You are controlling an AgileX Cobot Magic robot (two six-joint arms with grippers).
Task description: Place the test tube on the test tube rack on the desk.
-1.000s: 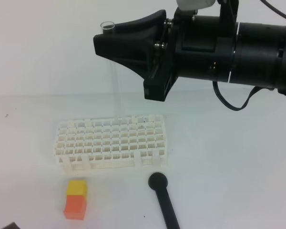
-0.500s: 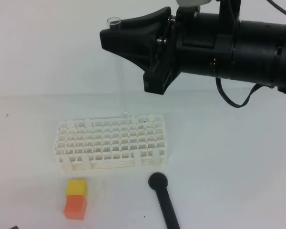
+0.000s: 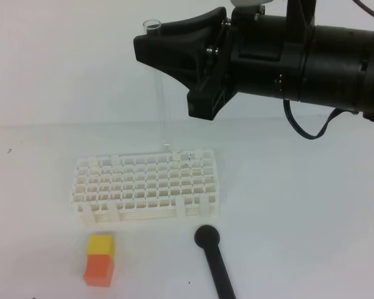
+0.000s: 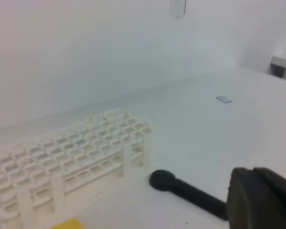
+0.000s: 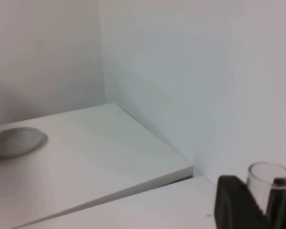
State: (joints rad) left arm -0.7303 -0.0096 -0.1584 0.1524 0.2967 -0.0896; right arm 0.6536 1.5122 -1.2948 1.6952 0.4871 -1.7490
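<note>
The right pincer (image 3: 151, 47) is clamped on the upright test tube (image 3: 159, 93), whose tip hangs well above the rack (image 3: 146, 185) but not directly over it.

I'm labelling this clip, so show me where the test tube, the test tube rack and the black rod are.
test tube (image 3: 152, 27): exterior high view, on its open rim.
test tube rack (image 3: 146, 181): exterior high view, middle of the top grid.
black rod (image 3: 207, 236): exterior high view, on its round head.

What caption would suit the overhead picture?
Right gripper holds a clear test tube upright above the white test tube rack.
</note>
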